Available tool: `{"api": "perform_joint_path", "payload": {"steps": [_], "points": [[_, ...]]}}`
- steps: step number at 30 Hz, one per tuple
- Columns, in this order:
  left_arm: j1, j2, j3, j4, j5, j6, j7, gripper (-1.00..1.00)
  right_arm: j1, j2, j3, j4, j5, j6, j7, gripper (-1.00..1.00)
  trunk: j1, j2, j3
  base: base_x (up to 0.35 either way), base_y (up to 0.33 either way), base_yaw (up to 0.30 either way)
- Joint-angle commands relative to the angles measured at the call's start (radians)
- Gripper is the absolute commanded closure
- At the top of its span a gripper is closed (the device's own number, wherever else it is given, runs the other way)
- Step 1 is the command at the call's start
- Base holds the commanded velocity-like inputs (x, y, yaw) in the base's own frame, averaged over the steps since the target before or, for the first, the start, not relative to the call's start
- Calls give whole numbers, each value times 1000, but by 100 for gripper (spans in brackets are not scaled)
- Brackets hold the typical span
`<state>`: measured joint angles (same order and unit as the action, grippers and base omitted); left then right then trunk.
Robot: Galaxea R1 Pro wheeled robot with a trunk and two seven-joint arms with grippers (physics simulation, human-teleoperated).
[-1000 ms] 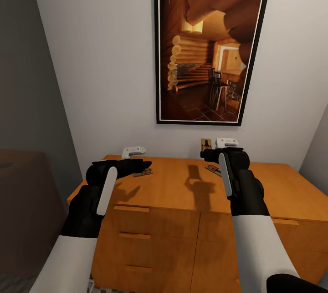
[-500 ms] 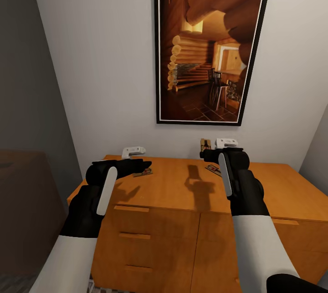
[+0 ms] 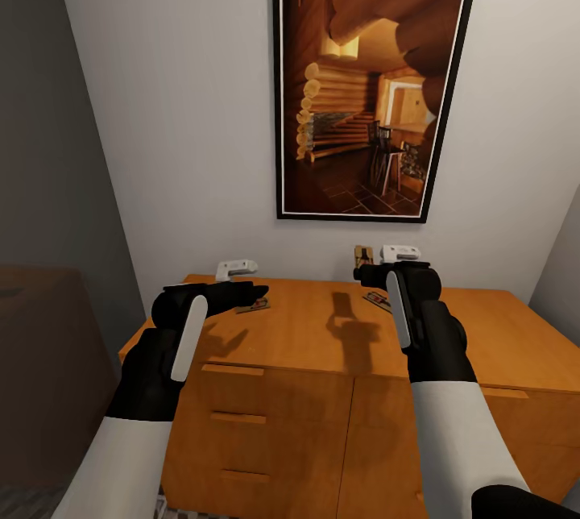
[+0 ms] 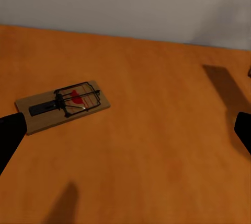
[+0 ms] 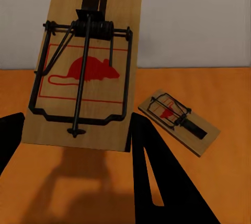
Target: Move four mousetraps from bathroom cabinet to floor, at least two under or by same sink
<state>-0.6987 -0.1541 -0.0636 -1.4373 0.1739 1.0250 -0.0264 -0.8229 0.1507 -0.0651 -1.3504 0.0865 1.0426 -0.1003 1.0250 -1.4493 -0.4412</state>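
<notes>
While nothing has shifted over the last second, I take it as a pause with no trap carried off yet. Head view: my right pincer [image 3: 364, 267] lifts one tan mousetrap [image 3: 363, 253] near the wall at centre right; my left pincer [image 3: 256, 290] hangs open by another trap [image 3: 253, 307] on the glossy orange cabinet [image 3: 322, 342]. Left wrist view: that flat board [image 4: 63, 106] with dark wire lies mid-left, ungripped. Right wrist view: the held trap [image 5: 86, 59] stands upright, a third [image 5: 179, 120] lies lower right.

cabinet [image 3: 322, 342]; two flat mousetraps [image 4: 63, 106]

Tan mousetraps [image 5: 86, 62] with red mouse prints and black wire on an orange-brown cabinet [image 3: 322, 374]
</notes>
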Motion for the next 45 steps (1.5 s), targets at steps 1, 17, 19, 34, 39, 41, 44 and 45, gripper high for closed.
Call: {"api": "perform_joint_path", "payload": {"steps": [1, 17, 19, 34, 39, 41, 44, 45], "points": [[-1, 0, 1, -1, 0, 4, -3, -100, -1, 0, -1, -1, 4, 5, 5, 100, 0, -1, -1, 0, 0, 0], [-1, 6, -1, 4, -10, 4, 0, -100, -1, -134, 5, 4, 7, 5, 193, 100, 0, -1, -1, 0, 0, 0], [-1, 7, -1, 4, -14, 4, 1, -100, 0, -139, 5, 5, 8, 5, 202, 100, 0, -1, -1, 0, 0, 0], [-2, 34, 2, 5, -22, 8, 6, -100, 0, -142, 7, 11, 10, 5, 209, 100, 0, -1, -1, 0, 0, 0], [-2, 79, -1, 3, -14, 11, -1, -100, 0, -142, 7, 11, 10, 5, 209, 100, 0, -1, -1, 0, 0, 0], [-2, 89, -2, 2, -13, 11, -3, -100, 1, -142, 7, 11, 10, 5, 209, 100, 0, -1, -1, 0, 0, 0], [-2, 101, -3, 1, -11, 12, -6, -100, 0, -141, 7, 11, 10, 5, 209, 100, 0, -1, -1, 0, 0, 0], [-2, 103, -3, 0, -11, 12, -6, -100, 0, -141, 7, 11, 10, 5, 209, 100, 0, -1, -1, 0, 0, 0]]}}
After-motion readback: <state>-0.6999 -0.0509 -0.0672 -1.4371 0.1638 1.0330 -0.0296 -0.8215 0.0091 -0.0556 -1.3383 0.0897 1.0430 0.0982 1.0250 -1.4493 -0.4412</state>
